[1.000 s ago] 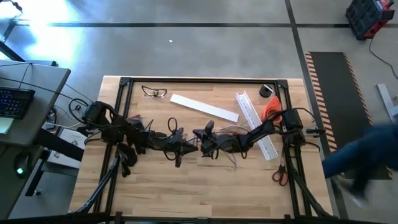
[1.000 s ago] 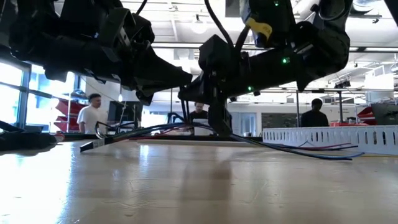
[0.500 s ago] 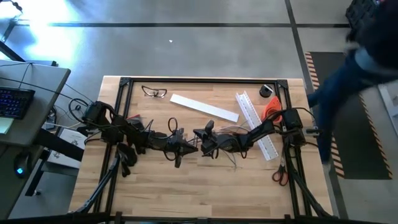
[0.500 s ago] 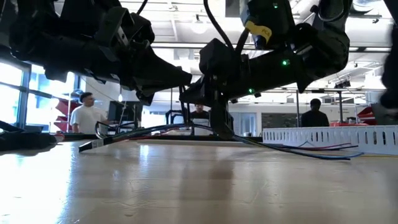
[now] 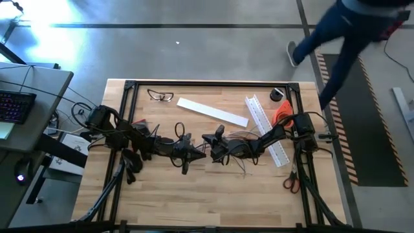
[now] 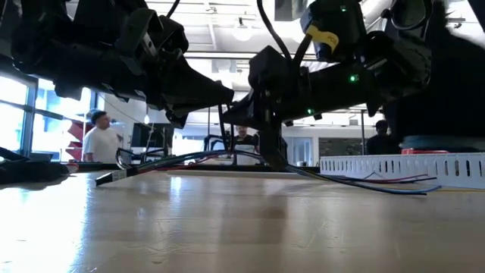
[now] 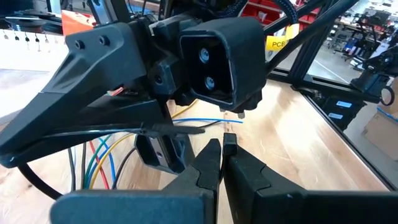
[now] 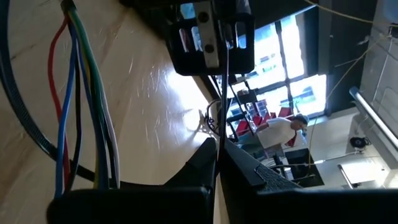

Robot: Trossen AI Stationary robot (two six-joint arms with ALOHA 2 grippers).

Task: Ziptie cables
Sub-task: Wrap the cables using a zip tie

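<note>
The cables (image 5: 242,160) lie on the table's middle; their coloured wires (image 8: 81,93) fan out of a dark sheath beside my right gripper. The ziptie (image 8: 222,93) is a thin dark strip running from my right gripper (image 8: 216,148) toward the left gripper. My right gripper (image 5: 209,149) is shut on it, low over the cables (image 6: 356,180). My left gripper (image 7: 222,142) is shut and faces the right one at close range (image 5: 194,153). Its tips stand just beside the ziptie's free end (image 7: 198,130); whether they touch it I cannot tell. My right gripper pinches the ziptie (image 8: 219,138) between its two fingers. The strip runs straight out from the fingertips toward the left gripper. In the low view the fingers (image 6: 270,148) reach nearly level from the table's right side, above the cables on the table.
Clear safety glasses (image 5: 160,96) and a flat white strip (image 5: 212,111) lie toward the far edge. A white slotted channel (image 5: 265,126), an orange object (image 5: 281,114) and a black roll (image 5: 277,94) sit far right. Scissors (image 5: 291,180) lie near right. A person (image 5: 336,29) walks beyond the table.
Both grippers have stayed together at the table's middle, with the cables as before. A person beyond the table's right edge has walked toward the far side.
</note>
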